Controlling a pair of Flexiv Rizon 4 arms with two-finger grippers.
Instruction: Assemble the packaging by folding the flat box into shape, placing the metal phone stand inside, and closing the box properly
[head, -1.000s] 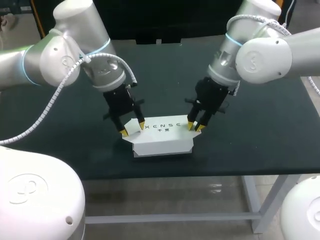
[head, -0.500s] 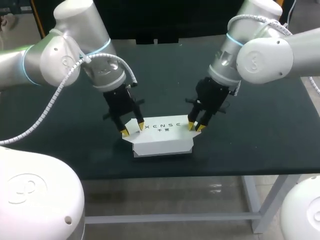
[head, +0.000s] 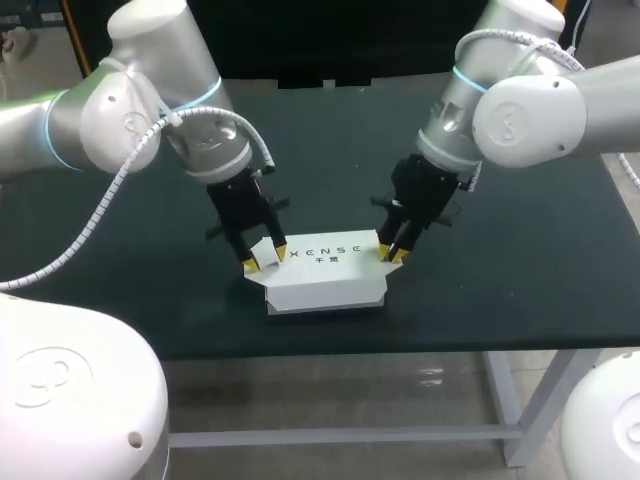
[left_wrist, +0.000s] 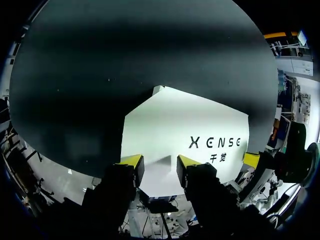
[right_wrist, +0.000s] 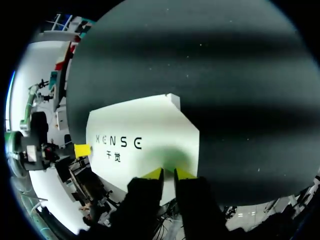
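Close to the near edge of the dark green table (head: 520, 290) lies the white box (head: 325, 280), partly folded, its broad printed face turned up and its long side running across the table. At its left end a small flap stands up, and the left gripper (head: 265, 257) comes down over that flap. Its yellow-tipped fingers (left_wrist: 132, 161) stand moderately apart with the flap between them, and the pictures show no grip from both sides. At the box's far right corner sits the right gripper (head: 391, 253). Its two tips are drawn almost together, leaving only a thin slit, and appear to pinch the cardboard edge there. In each wrist view the box's white face spreads ahead of the fingers, with one yellow tip of the other arm at its opposite end. Beyond the box the table runs on towards its far edge. Both arms slope down from the sides.
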